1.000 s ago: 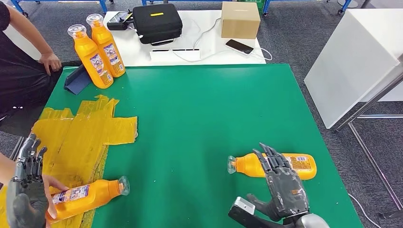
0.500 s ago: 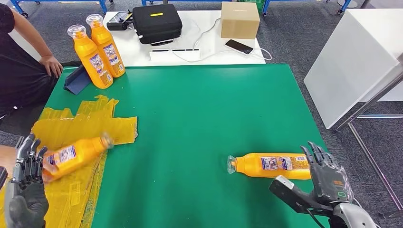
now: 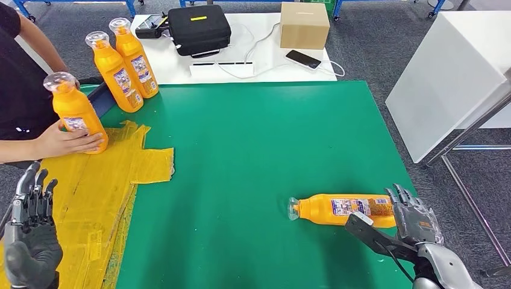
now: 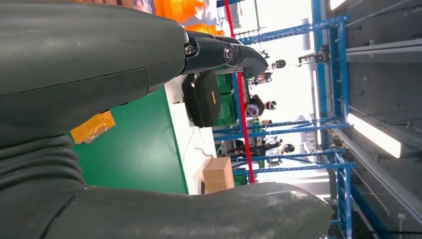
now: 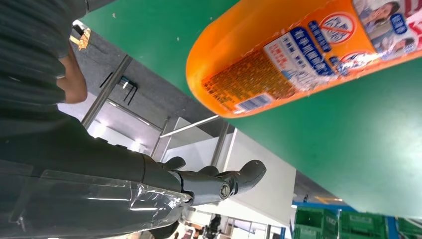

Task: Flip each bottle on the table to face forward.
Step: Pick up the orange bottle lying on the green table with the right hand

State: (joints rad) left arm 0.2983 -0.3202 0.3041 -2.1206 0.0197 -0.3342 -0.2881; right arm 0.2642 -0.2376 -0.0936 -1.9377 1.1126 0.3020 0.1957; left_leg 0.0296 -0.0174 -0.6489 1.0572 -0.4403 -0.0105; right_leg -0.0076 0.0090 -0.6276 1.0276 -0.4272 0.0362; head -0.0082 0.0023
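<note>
Since half a second ago a person's hand point(image 3: 66, 142) has stood the left bottle point(image 3: 76, 112) upright at the frame's left edge, on the yellow sheet point(image 3: 114, 174); the lying bottle point(image 3: 343, 210) at lower right rests on its side on the green surface point(image 3: 253, 144), cap pointing left, so it seems not yet flipped; two upright bottles point(image 3: 123, 63) stand at upper left; the right robot hand point(image 3: 416, 218) sits spread and empty just beside its base; the left robot hand point(image 3: 30, 235) hovers at lower left, fingers apart, holding nothing.
</note>
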